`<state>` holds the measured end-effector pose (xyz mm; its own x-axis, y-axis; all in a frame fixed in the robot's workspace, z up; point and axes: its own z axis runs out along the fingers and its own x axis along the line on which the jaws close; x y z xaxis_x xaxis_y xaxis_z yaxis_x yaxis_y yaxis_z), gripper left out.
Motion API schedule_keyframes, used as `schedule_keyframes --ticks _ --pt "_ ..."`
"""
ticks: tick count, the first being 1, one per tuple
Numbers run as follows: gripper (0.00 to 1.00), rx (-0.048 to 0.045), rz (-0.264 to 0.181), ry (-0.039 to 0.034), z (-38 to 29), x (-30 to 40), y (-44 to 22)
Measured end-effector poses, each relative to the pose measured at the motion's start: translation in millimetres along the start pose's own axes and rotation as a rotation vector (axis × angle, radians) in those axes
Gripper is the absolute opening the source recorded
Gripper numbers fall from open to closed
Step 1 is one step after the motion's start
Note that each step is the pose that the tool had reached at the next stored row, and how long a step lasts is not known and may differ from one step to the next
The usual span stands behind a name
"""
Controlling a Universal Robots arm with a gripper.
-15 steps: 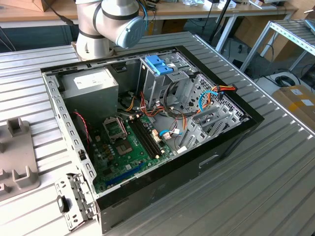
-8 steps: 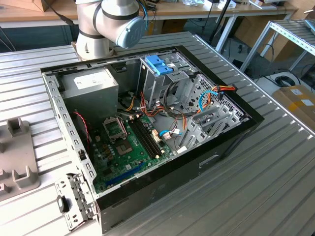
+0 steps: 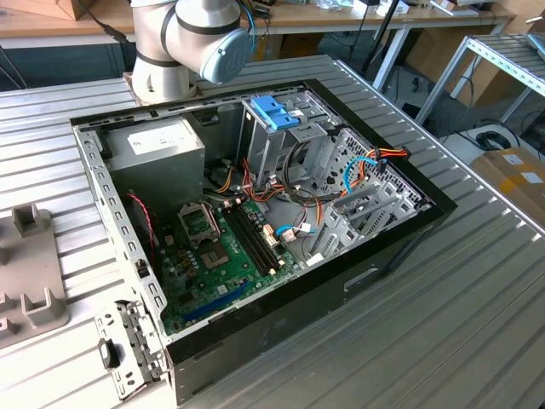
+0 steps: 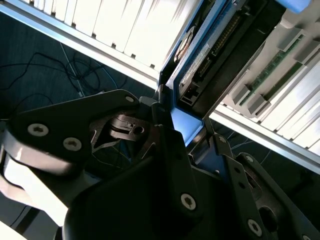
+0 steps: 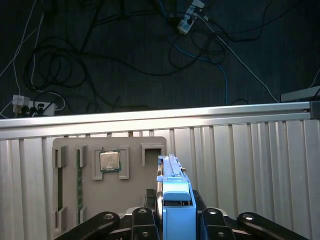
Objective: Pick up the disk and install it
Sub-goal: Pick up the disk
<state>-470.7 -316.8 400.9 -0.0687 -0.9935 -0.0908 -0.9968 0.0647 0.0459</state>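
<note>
Blue plastic of the carrier around the disk (image 5: pixel 175 192) is clamped between the fingers (image 5: pixel 143 223), which grip one short end of it. In the second wrist view the disk (image 4: pixel 210 47) projects well beyond the fingers (image 4: pixel 170 150), so most of its length is unsupported. I cannot tell whether its far end rests on anything. Beyond the fingers lie the ribbed aluminium surface (image 5: pixel 250 165) and a grey fixture plate (image 5: pixel 112 200) carrying a processor (image 5: pixel 110 161).

In the exterior view, the open computer case (image 3: pixel 375 273) contains the drive cage (image 3: pixel 281 149), with orange and red cables (image 3: pixel 387 155) lying loose beside it.

Probable faults from this state:

- Pivoting. The grip is at one end, so the weight of the overhanging disk may turn it between the fingers and put it out of line with the bay.
- Carrier flex. The fingers bear on plastic, not metal. The frame may bow or come off the disk.
- Collision. A low or tilted far end may strike the fixture plate or the edge of the case.
- Snagging. The loose cables may catch the leading edge of the disk or be pinched under it.
</note>
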Motion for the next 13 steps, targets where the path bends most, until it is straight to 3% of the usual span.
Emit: schedule_keyframes --ticks 13 --pt "0.37 0.0001 0.000 0.0000 -7.1 -0.7 0.3"
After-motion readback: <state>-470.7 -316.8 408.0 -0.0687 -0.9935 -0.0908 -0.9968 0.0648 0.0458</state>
